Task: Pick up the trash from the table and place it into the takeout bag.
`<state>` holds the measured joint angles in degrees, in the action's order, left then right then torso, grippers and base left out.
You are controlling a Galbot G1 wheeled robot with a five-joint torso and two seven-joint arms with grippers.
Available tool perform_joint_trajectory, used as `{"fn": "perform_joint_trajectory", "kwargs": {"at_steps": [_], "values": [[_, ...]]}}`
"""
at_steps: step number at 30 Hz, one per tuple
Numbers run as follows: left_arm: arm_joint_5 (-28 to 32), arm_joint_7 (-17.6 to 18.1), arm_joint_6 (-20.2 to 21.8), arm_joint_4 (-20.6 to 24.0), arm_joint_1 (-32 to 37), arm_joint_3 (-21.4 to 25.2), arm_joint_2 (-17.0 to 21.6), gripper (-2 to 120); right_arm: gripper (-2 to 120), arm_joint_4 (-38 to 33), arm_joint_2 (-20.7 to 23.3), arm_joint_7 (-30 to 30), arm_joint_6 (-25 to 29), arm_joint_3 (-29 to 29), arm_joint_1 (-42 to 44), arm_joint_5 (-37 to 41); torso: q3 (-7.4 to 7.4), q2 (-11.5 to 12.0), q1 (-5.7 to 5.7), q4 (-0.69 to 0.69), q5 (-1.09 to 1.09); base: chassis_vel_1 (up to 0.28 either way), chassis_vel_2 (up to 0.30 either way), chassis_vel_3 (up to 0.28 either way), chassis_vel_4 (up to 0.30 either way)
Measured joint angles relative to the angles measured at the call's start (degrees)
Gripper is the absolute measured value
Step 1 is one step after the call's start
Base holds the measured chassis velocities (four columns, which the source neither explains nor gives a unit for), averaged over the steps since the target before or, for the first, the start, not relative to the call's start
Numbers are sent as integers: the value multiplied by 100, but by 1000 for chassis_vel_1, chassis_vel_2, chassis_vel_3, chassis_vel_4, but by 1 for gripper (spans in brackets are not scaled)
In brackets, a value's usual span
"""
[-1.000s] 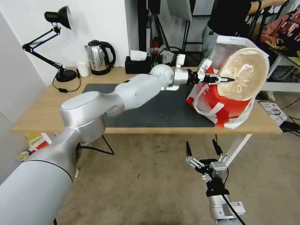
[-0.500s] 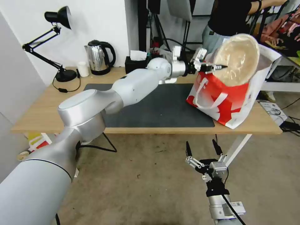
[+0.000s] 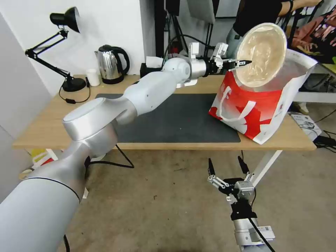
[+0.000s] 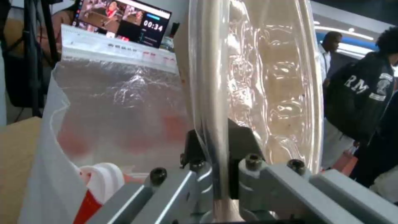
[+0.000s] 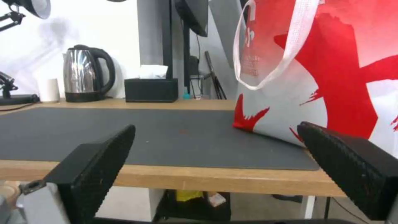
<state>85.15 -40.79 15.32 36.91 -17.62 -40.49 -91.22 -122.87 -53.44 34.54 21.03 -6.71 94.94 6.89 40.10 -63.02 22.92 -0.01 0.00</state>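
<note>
Above bag (image 3: 266,105) mouth, my left gripper (image 3: 241,63) pinches bowl (image 3: 261,54) rim, bowl on edge. Wrist view adds cup (image 4: 101,180) inside foil lining. Right gripper (image 3: 226,164) spread wide, low before table (image 3: 49,126); kettle (image 3: 110,64) far behind.

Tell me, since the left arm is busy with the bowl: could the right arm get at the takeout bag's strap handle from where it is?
Probably not without moving. The right end effector hangs open a little above the level of the table edge, out in front of it; the takeout bag and its strap handle sit up on top.
</note>
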Motion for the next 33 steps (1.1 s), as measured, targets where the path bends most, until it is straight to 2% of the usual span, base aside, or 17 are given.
{"fn": "perform_joint_trajectory", "kwargs": {"at_steps": [10,13,15,18,19,21,23,26,28,30,31,33], "values": [[-180,-35,73,0,120,-44,3,0,100,0,0,0,0,0,0,0,0,0,0,1,0,0,0,0,0],[-401,-308,200,-37,164,-138,5,0,100,0,0,0,0,0,0,0,0,0,0,0,0,0,0,0,0],[-460,-362,223,-54,178,-161,3,2,100,0,0,0,0,0,0,0,0,0,0,0,0,0,0,0,0],[-692,-585,313,-104,193,-187,10,17,100,0,0,0,0,0,0,0,0,0,0,0,0,0,0,0,0],[-692,-585,313,-104,193,-187,10,17,100,0,0,0,0,0,0,0,0,0,0,0,0,0,0,0,0],[-747,-683,469,-96,193,-146,40,26,100,0,0,0,0,0,0,0,0,0,0,0,0,0,0,0,0],[-754,-700,494,-87,192,-141,56,29,100,0,0,0,0,0,0,0,0,0,0,0,0,0,0,0,0],[-757,-715,523,-54,163,-138,99,45,100,0,0,0,0,0,0,0,0,0,0,1,0,0,0,0,0],[-757,-719,526,-49,157,-138,105,46,100,0,0,0,0,0,0,0,0,0,0,1,0,0,0,0,0],[-758,-761,547,-18,104,-150,145,59,100,0,0,0,0,0,0,0,0,0,0,0,0,0,0,0,0],[-758,-761,547,-18,104,-150,145,59,100,0,0,0,0,0,0,0,0,0,0,0,0,0,0,0,0],[-771,-871,651,2,66,-148,170,70,100,0,0,0,0,0,0,0,0,0,0,0,0,0,0,0,0]]}}
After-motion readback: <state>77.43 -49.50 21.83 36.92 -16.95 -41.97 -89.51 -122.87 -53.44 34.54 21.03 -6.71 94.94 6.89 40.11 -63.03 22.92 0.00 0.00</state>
